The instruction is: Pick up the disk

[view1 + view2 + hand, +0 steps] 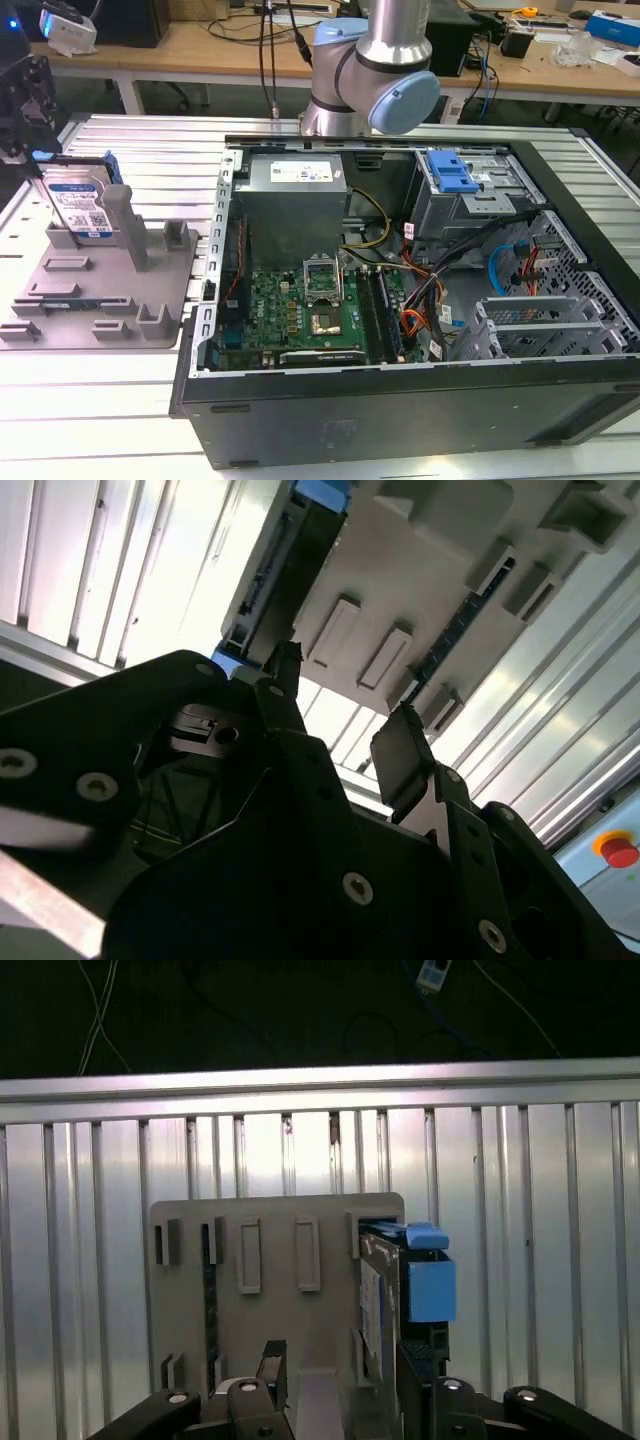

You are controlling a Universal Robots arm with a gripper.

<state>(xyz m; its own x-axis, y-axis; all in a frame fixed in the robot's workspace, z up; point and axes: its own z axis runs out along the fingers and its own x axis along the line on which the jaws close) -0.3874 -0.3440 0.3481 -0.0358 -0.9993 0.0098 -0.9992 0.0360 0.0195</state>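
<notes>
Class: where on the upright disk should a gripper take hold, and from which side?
Pinch the disk by its upper half, across its two flat faces, coming from above: it stands on edge in the grey fixture plate, which hems in its lower part.

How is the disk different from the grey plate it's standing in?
The disk stands upright on its edge; the grey plate lies flat on the table. The disk is silver with a label and blue rails; the plate is plain grey. The disk is smaller than the plate. Both sit outside the computer case.
</notes>
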